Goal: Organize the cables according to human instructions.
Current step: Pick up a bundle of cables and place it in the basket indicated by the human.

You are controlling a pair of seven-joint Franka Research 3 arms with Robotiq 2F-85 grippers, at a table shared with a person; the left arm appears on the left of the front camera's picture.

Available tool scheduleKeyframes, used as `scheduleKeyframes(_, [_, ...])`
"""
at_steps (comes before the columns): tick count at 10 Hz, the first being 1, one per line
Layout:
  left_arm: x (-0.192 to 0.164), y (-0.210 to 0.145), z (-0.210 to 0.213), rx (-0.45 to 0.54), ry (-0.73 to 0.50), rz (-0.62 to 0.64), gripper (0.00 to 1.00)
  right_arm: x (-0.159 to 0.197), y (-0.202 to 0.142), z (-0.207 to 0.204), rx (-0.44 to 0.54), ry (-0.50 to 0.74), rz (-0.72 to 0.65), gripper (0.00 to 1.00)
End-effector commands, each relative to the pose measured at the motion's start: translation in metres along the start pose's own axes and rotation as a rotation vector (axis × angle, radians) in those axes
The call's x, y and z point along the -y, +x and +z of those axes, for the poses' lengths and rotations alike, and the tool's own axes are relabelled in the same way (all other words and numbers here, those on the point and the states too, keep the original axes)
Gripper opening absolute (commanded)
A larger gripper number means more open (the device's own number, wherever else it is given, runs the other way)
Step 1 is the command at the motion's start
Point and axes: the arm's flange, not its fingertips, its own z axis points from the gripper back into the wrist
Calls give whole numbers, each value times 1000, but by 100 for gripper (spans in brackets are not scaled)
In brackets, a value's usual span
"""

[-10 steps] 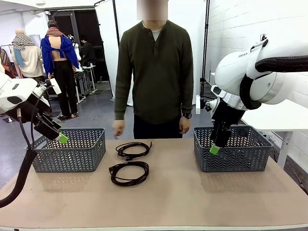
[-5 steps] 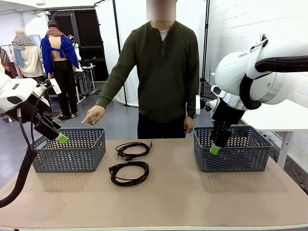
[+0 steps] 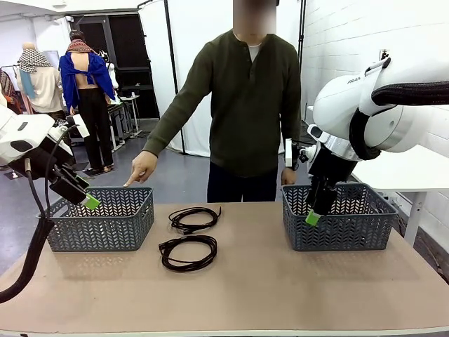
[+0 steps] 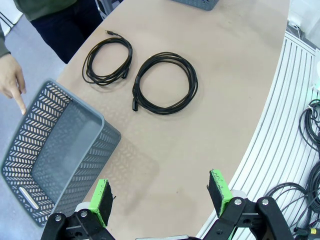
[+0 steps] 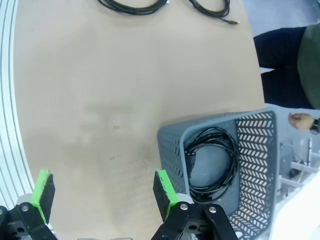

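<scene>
While two coils wait loose on the table (image 3: 280,295), the front view puts the job partway done by my reckoning: the far coil (image 3: 193,219) and the near coil (image 3: 188,253) lie flat between the two grippers, well apart from either, each an oval whose long axis runs from one gripper toward the other. The left gripper (image 3: 85,200) hangs by the left basket (image 3: 105,228), the right gripper (image 3: 313,217) by the right basket (image 3: 344,232). Beyond the left gripper, the person's hand (image 3: 142,168) points a finger down at the left basket, so the next coil probably belongs there. From the left wrist, that gripper stands wide with nothing between its pads (image 4: 102,200); both coils lie ahead of it, the near one's plug turned back toward the fingers, the far one's thin tip aimed away. From the right wrist, the other gripper is equally wide and empty, and a stored cable (image 5: 212,165) lies coiled inside the basket just beyond one pad; whether that is one bundle or more I cannot tell.
</scene>
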Motion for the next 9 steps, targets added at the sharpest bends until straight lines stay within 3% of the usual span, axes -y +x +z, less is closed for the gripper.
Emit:
scheduleKeyframes(1, [-2,-3,-2,25,-2,-4,100,3,3,-1,-6,-5,-10,100])
scheduleKeyframes(9, [-2,-3,-2,25,-2,-4,100,3,3,-1,-6,-5,-10,100])
